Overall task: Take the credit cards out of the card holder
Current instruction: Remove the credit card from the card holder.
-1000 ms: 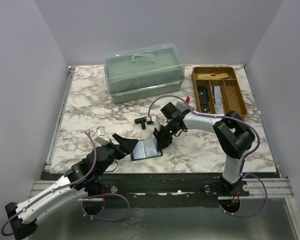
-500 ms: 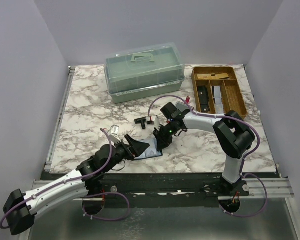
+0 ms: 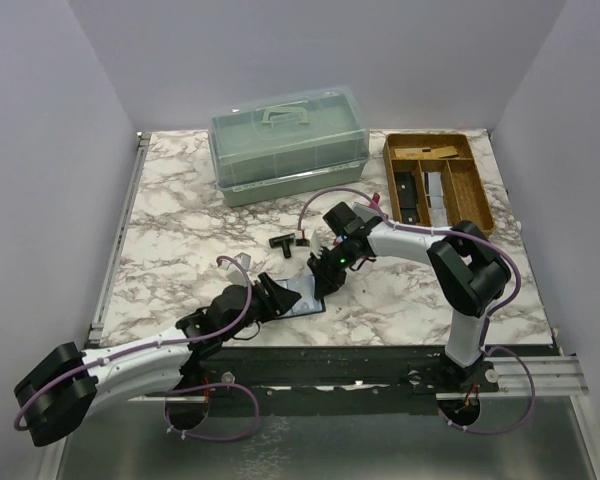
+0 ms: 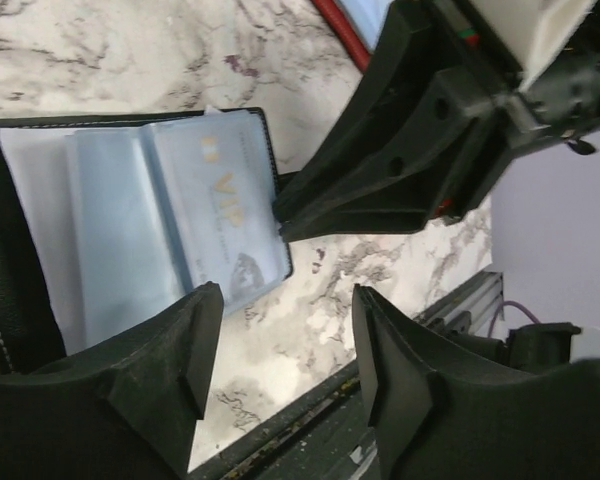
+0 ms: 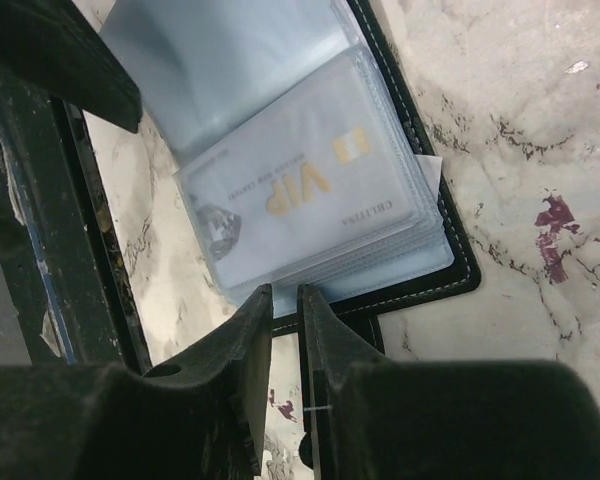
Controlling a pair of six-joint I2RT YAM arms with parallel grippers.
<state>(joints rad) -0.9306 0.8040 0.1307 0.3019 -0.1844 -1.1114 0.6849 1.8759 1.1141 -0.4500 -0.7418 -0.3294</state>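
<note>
The black card holder (image 3: pixel 306 299) lies open near the table's front edge, with pale blue plastic sleeves fanned out. A pale blue credit card (image 5: pixel 310 190) with gold "VIP" lettering sits inside the top sleeve; it also shows in the left wrist view (image 4: pixel 220 210). My right gripper (image 3: pixel 326 284) is shut on the holder's right edge, and the black stitched cover (image 5: pixel 450 285) runs in between its fingertips. My left gripper (image 4: pixel 286 300) is open and empty, low over the holder's left half. Other cards are hidden in the sleeves.
A translucent green lidded box (image 3: pixel 288 145) stands at the back. A wooden tray (image 3: pixel 483 190) with black wallets and cards sits at the back right. A small black T-shaped part (image 3: pixel 280 243) lies behind the holder. The table's front edge (image 4: pixel 280 410) is a little in front of my left gripper.
My left arm has stretched forward and right, bringing its open gripper from beside the holder to over its left half. My right gripper has stayed put on the holder.
</note>
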